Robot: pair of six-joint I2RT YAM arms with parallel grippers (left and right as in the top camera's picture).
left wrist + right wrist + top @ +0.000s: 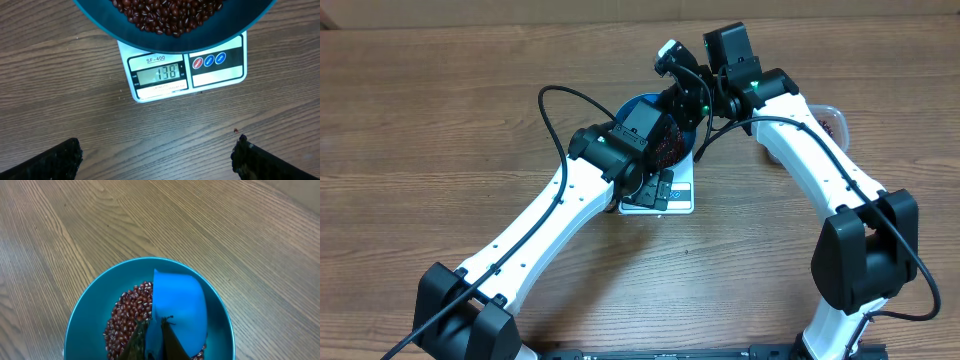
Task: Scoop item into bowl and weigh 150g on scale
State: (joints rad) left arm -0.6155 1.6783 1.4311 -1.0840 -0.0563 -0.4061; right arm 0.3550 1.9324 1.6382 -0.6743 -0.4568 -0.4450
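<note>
The blue bowl [80, 311] stands on the white scale [220, 75] and holds a heap of red-brown beans [127, 315]. My right gripper [160, 328] is shut on the handle of a small blue scoop [177, 297], which hangs over the inside of the bowl. In the left wrist view the bowl [210, 42] with beans [165, 12] fills the top, and the scale's display is lit. My left gripper [157, 159] stands open over bare table just in front of the scale, nothing between its fingers [55, 161]. Overhead, both wrists crowd over the bowl [638, 103] and hide most of it.
A clear plastic tub [830, 118] sits right of the bowl, partly behind the right arm. One stray bean [236, 131] lies on the wood in front of the scale. Bare wooden table surrounds the scale [682, 200] on all sides.
</note>
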